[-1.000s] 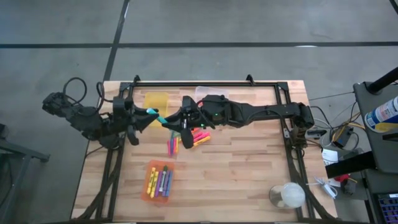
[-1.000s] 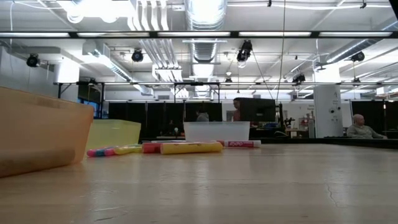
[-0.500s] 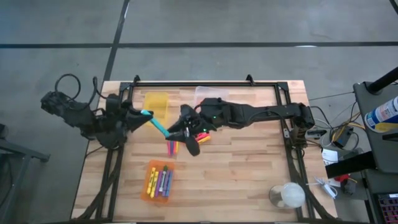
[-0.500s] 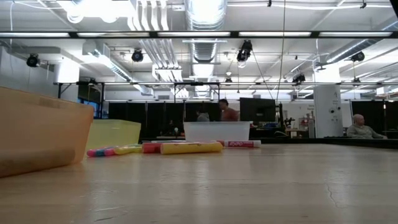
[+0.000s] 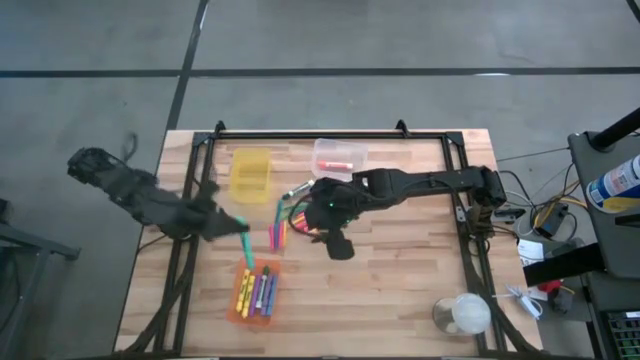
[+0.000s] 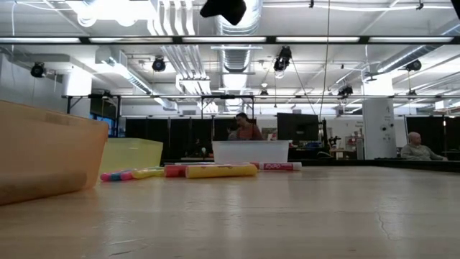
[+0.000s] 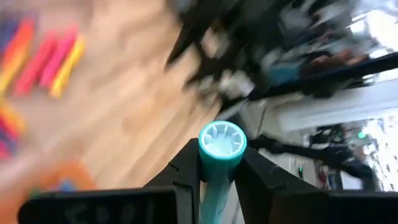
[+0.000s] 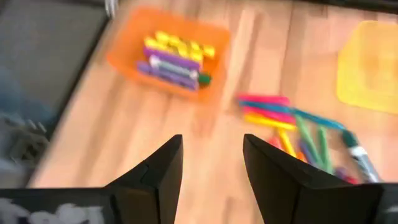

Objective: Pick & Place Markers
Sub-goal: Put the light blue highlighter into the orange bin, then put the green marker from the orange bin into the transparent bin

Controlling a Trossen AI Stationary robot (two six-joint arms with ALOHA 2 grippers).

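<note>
Two pincers | left pincer point(image 7: 219, 163) clamps teal marker point(image 7: 221, 142) | right pincer point(image 8: 211, 163) apart above loose markers point(image 5: 278, 236)

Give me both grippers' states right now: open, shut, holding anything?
Left gripper: shut on a teal marker, high above the table.
Right gripper: open, empty, over the table near the loose markers.

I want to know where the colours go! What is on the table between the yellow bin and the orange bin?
In the high view, a small pile of loose markers lies on the wood between the yellow bin and the orange bin.
</note>
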